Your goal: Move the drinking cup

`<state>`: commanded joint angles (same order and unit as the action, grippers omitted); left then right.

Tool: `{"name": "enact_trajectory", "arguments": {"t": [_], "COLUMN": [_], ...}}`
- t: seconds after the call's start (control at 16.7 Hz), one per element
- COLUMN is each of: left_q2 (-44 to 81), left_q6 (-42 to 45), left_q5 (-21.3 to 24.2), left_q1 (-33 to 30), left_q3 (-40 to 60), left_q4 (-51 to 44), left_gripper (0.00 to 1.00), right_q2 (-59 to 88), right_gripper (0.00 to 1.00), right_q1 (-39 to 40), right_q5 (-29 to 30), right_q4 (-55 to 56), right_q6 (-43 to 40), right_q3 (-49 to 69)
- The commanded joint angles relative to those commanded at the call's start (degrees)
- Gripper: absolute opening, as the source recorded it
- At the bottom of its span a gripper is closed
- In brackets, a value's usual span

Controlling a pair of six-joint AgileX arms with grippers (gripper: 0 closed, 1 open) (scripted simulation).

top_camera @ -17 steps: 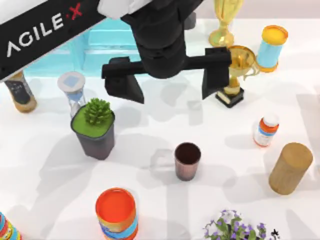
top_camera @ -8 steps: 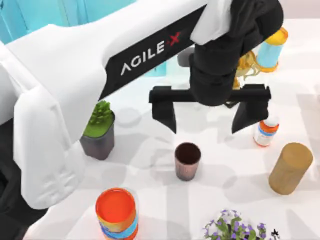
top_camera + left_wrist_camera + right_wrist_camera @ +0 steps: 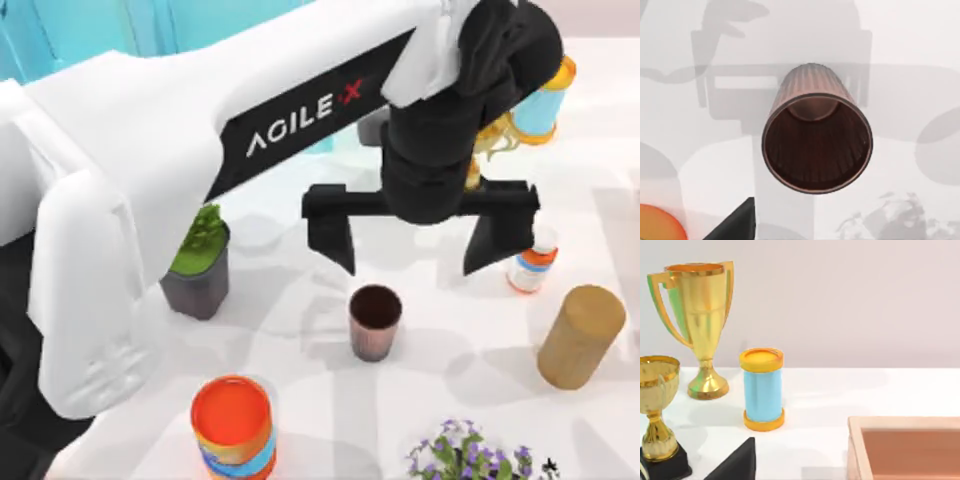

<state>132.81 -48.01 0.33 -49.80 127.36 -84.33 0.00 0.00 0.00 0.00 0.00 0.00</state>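
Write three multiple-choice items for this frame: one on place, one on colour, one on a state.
1. Where is the left gripper? A) above and just behind the drinking cup B) beside the tan cylinder C) touching the plant pot
2. What colour is the cup's inside? A) blue B) dark maroon-brown C) green
3. How are the left gripper's fingers? A) shut on the cup B) shut on nothing C) open

Answers: 1 A, it hangs beyond the cup in the top view. 2 B, the left wrist view looks into it. 3 C, the fingers stand wide apart, the cup untouched.
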Motion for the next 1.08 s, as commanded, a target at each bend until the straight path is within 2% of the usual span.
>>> {"name": "enact_trajectory", "arguments": {"t": [0.36, 0.72, 1.08], "left_q2": [-0.23, -0.13, -0.13], "left_q6": [-0.07, -0.24, -0.24], "left_q5": [0.0, 0.0, 0.0], "left_q1": [-0.04, -0.21, -0.21], "left_q3": [-16.58, -19.16, -19.16], "left_q4": [16.16, 18.76, 18.76], "left_gripper": [1.0, 1.0, 0.55], "right_q2": [0.0, 0.0, 0.0], "right_gripper": [1.0, 1.0, 1.0], "right_q1": [0.0, 0.0, 0.0], "right_q5": [0.0, 0.0, 0.0], "right_q4": [0.0, 0.0, 0.0], "right_q6": [0.0, 0.0, 0.0], "right_q3": [0.0, 0.0, 0.0]}}
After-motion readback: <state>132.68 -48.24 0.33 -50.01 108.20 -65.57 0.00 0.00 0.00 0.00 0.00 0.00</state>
